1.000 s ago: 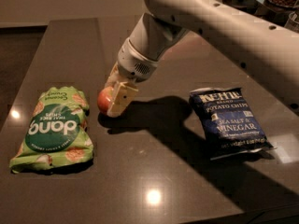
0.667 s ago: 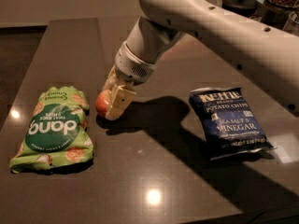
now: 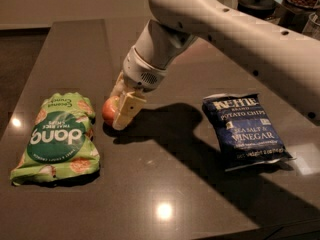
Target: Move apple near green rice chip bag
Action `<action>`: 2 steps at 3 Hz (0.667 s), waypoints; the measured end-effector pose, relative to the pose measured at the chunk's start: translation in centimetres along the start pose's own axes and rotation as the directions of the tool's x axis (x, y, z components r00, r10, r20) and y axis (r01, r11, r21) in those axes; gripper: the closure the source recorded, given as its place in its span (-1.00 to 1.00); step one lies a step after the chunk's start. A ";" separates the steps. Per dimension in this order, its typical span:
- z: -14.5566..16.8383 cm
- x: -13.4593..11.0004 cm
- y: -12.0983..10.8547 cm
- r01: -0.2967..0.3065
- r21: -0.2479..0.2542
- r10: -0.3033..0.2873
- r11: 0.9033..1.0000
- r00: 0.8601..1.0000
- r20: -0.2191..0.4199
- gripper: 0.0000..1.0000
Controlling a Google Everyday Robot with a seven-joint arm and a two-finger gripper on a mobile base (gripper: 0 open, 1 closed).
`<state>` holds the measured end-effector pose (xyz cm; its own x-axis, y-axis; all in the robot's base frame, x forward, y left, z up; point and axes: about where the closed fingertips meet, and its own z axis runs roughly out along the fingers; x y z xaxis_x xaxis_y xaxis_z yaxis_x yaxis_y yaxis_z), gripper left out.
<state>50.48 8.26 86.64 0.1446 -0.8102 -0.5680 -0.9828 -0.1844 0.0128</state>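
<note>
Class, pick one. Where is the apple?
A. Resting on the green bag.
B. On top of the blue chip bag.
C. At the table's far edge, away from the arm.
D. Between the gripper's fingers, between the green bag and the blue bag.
D: the gripper is open around the apple, close beside the green bag and well apart from the blue bag.

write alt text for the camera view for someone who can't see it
A white robot arm's gripper is open around a small red apple on a dark table, just right of a light green chip bag. A dark blue chip bag lies farther right.
</note>
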 end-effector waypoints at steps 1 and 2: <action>0.1 0.0 0.0 0.001 -0.001 -0.001 1.000 1.000 0.000 -1.00; 0.1 0.0 0.0 0.001 -0.001 -0.001 1.000 1.000 0.000 -1.00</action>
